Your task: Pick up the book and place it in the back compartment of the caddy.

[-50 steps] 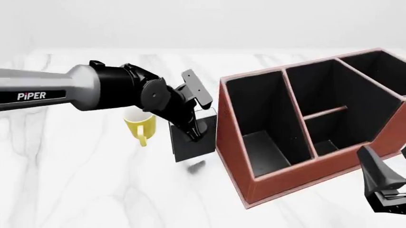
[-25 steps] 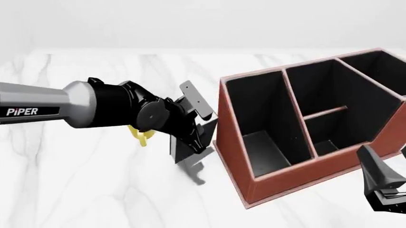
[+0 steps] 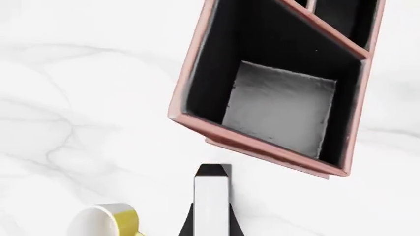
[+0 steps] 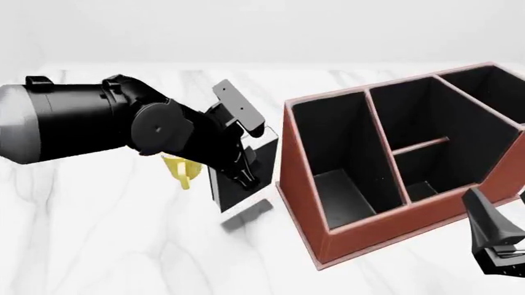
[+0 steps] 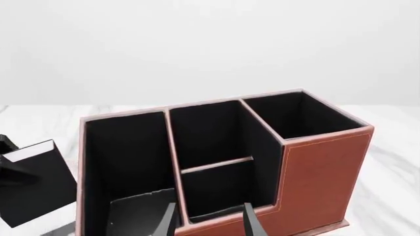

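Left gripper [image 4: 244,167] pinching book [image 4: 233,184], jaws pressed on covers; book upright, apparently off table judging by shadow, just beside caddy [image 4: 308,209], mug [image 4: 181,169] behind. Right gripper [image 5: 208,220] spread, idle near caddy front. Step: carry. Advice: raise above pale rim, travel over to back compartment [image 4: 422,126], keep book vertical, lower straight between partitions
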You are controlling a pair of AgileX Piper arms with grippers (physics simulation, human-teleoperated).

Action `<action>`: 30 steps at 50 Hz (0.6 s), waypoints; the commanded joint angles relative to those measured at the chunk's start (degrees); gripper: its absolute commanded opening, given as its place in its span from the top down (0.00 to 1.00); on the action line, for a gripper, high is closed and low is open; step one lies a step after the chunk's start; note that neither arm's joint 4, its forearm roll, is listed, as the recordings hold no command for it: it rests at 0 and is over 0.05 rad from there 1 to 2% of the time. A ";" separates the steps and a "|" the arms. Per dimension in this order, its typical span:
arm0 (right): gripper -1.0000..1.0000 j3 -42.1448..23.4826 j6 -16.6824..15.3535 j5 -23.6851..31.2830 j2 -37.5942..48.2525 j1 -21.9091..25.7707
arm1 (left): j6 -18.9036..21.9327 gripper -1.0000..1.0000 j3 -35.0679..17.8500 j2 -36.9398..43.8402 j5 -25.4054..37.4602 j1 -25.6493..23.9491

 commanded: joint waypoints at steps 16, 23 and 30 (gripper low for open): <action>0.00 0.02 0.04 -0.62 0.50 0.13 | 10.29 1.00 -26.45 -10.93 27.81 -0.59; 0.00 0.00 0.02 0.85 -0.90 0.06 | 13.99 1.00 -40.10 -7.22 34.03 -1.79; 0.00 0.00 0.09 0.83 -0.85 0.00 | 16.46 1.00 -56.32 0.10 40.02 -3.68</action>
